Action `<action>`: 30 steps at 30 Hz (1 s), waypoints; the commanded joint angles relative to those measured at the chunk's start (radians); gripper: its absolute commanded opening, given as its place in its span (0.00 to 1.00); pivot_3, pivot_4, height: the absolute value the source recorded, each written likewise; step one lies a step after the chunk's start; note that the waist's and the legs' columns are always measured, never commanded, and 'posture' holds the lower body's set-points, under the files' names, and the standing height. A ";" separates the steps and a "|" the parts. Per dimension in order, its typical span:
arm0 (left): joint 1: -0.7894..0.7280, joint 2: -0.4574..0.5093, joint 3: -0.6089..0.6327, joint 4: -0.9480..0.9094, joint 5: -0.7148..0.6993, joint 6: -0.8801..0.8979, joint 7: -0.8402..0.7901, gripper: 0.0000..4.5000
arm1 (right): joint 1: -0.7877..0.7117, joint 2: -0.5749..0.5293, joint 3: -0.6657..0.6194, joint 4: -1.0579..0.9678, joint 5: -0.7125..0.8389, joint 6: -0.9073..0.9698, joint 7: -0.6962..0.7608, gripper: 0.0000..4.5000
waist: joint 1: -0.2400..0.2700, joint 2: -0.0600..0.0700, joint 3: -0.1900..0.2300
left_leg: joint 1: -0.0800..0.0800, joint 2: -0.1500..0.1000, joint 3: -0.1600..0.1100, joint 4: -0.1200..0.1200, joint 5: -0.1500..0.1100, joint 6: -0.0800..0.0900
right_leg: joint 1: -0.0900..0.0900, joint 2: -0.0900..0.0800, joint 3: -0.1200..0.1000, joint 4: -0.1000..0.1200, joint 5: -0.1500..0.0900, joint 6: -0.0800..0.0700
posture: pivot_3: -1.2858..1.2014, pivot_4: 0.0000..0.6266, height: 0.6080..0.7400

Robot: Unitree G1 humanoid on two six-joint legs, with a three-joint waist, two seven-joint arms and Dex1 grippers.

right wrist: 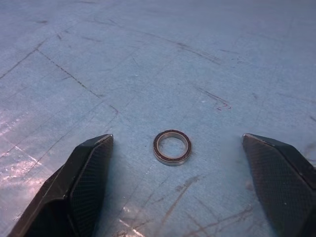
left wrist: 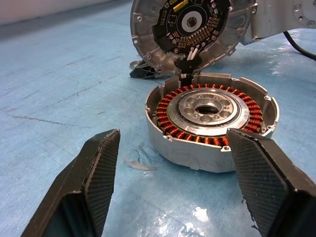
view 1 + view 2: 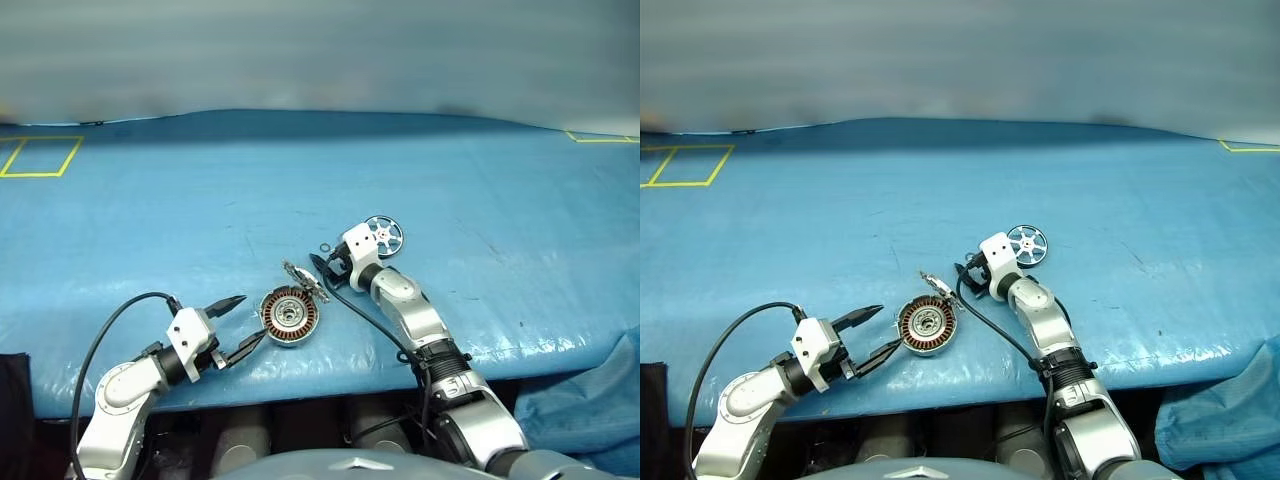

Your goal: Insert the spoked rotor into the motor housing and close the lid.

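The left gripper (image 3: 243,325) stands released at 9 o'clock of the motor housing (image 3: 290,316), fingers (image 2: 96,168) spread wide, apparently to brace the puck. The housing rests on the blue table (image 3: 150,220) with windings facing up, empty and ready for insertion. The lid (image 3: 306,281) stands tilted open at its 1 o'clock rim, clearing the cavity. The right gripper (image 3: 322,266), also released and empty, straddles a small ring (image 1: 172,146). The spoked rotor (image 3: 384,236) lies flat at 2 o'clock of the housing, just behind the right wrist, not yet picked up.
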 commanded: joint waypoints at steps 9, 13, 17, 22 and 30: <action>-0.025 -0.003 -0.022 0.018 0.013 -0.043 0.017 0.82 | 0.019 -0.010 0.001 0.025 -0.019 0.012 0.000 0.15 | 0.001 0.000 0.000 | 0.000 0.004 0.000 0.000 0.000 0.000 | 0.000 -0.001 0.000 0.000 0.000 0.000 | 0.52 0.24 1.00; -0.027 -0.004 -0.030 0.009 0.011 -0.043 0.017 0.82 | 0.051 -0.025 -0.011 -0.044 0.008 0.019 0.030 0.15 | 0.002 0.000 -0.001 | 0.000 0.003 0.000 -0.001 0.000 -0.001 | -0.001 -0.004 -0.001 -0.001 0.000 0.000 | 0.52 0.24 1.00; -0.031 -0.004 -0.040 0.004 -0.005 -0.044 0.003 0.82 | 0.124 -0.075 -0.019 -0.213 0.032 0.035 0.075 0.15 | 0.008 0.000 -0.001 | 0.000 0.001 0.001 -0.005 0.000 -0.001 | -0.001 -0.008 -0.003 -0.003 0.000 -0.001 | 0.52 0.24 1.00; -0.034 0.011 -0.047 0.004 -0.012 -0.040 -0.019 0.82 | 0.239 -0.171 -0.039 -0.458 0.054 0.088 0.112 0.15 | 0.012 0.000 0.000 | -0.005 -0.005 0.001 -0.008 -0.001 0.000 | -0.002 -0.011 -0.003 -0.003 0.000 -0.001 | 0.52 0.24 1.00; -0.027 0.046 -0.020 -0.016 -0.068 -0.021 -0.059 0.82 | 0.419 -0.356 -0.037 -0.758 0.077 0.202 0.220 0.15 | 0.017 0.000 0.001 | -0.005 -0.005 0.000 -0.008 -0.001 0.000 | -0.001 -0.011 -0.005 -0.003 -0.004 0.002 | 0.52 0.24 1.00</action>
